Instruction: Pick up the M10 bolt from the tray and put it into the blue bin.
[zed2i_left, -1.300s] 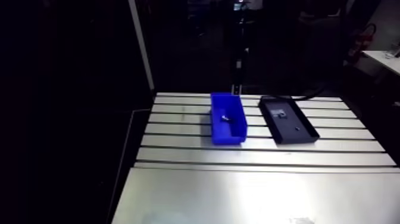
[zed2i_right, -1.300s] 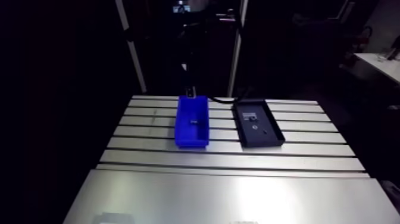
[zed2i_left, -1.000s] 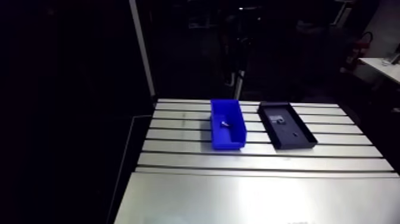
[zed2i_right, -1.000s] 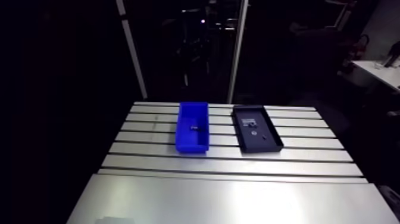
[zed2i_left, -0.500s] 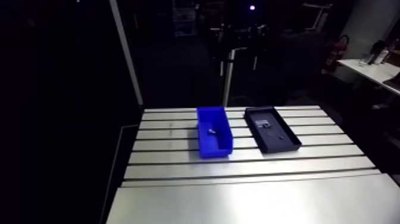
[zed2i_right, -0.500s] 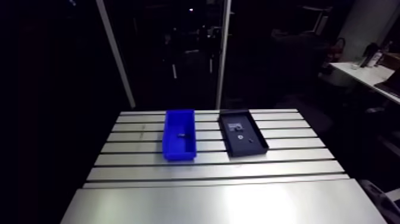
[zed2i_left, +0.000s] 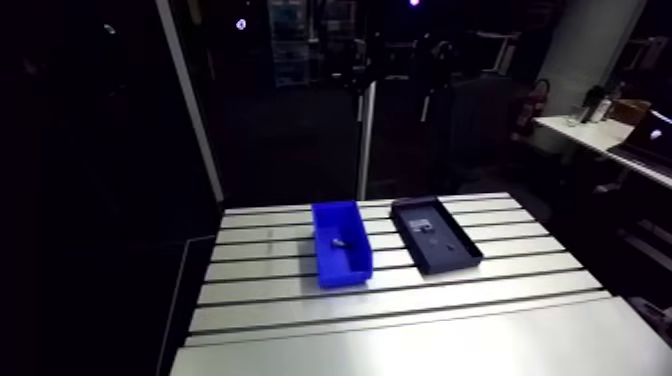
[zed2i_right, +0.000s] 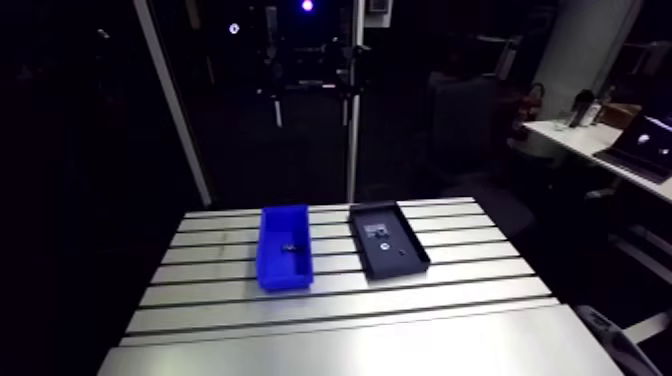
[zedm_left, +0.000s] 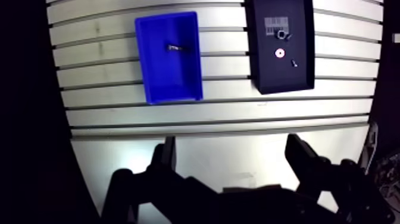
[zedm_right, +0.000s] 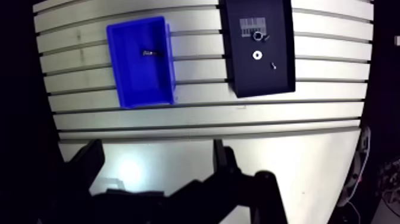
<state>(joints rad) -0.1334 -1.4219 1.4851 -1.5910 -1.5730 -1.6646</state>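
M10 bolt (zedm_left: 174, 46), a small silvery metal piece, lies on its side on the floor of the open rectangular blue plastic bin (zedm_left: 169, 89), in the half of the bin farther from the gripper. It touches none of the bin's walls. The bin sits flat on the slotted aluminium table (zedm_left: 208, 113), its long sides running across the table's grooves.

Just beside the bin, with a bare strip of table between them, rests the shallow black rectangular tray (zedm_left: 280, 77), set parallel to it. In the tray are a white barcode label (zedm_left: 275, 24), a dark round nut (zedm_left: 280, 34) close to the label, a small pale washer (zedm_left: 278, 53) and a tiny dark screw (zedm_left: 293, 62).

In the wrist view the dark two-finger gripper (zedm_left: 230, 146) hangs well above the table, with bin and tray both ahead of it. Its fingers are spread wide and nothing is between them.
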